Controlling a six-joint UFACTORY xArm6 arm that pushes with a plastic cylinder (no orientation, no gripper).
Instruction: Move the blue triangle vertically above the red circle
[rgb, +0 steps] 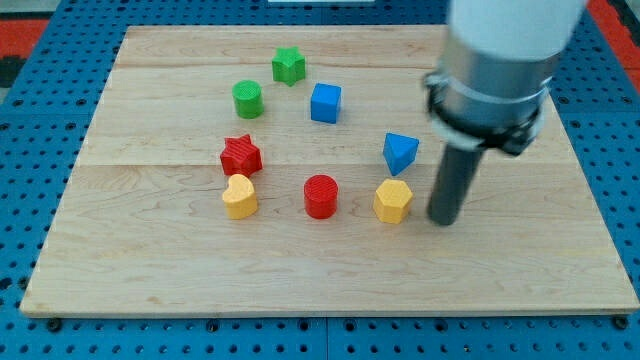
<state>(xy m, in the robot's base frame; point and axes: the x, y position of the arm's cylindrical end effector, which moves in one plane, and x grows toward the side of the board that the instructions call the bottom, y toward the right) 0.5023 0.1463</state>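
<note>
The blue triangle (400, 152) lies on the wooden board right of centre. The red circle (321, 196) stands below and to the left of it, near the board's middle. My tip (444, 220) is moving low over the board, to the right of the yellow hexagon (393, 201), and below and right of the blue triangle, touching neither. The rod rises from the tip to the grey arm body at the view's top right.
A blue cube (325, 103), a green star (289, 66) and a green cylinder (248, 99) sit toward the view's top. A red star (241, 156) and a yellow heart (239, 196) sit at the left. The board (150, 260) lies on a blue pegboard.
</note>
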